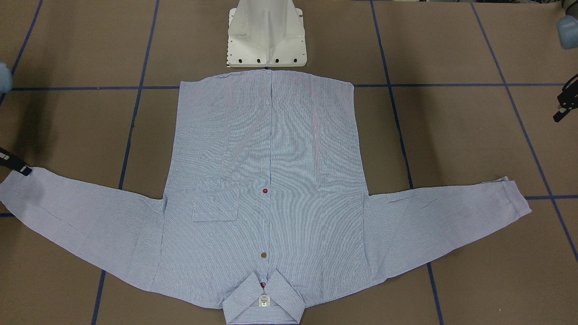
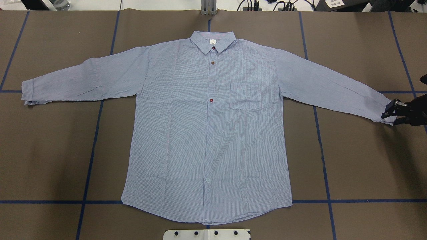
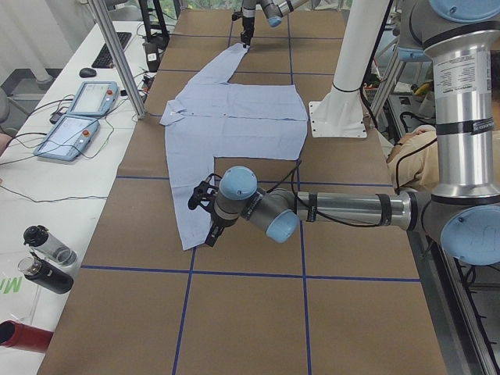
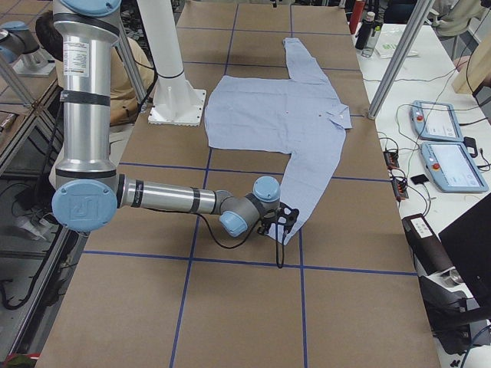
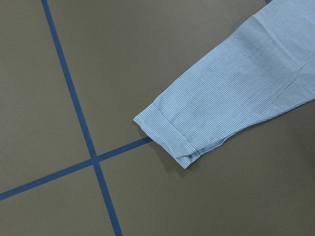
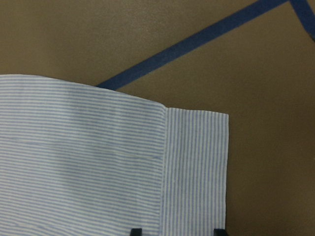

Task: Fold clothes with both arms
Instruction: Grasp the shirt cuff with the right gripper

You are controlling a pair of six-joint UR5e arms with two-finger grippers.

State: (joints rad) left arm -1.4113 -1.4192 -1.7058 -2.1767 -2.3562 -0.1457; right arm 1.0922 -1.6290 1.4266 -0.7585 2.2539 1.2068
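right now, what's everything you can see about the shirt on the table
The shirt is light blue-and-white finely striped fabric, lying flat, front up and buttoned on the brown table, collar away from the robot, hem nearest it, long sleeves spread outward. It has a chest pocket, a red button, a brown button and a small white neck label. The open right gripper straddles one cuff; contact is unclear.

Thin, matt striped cloth shirt (image 2: 213, 133) on matt brown paper-like table covering (image 2: 50, 150)
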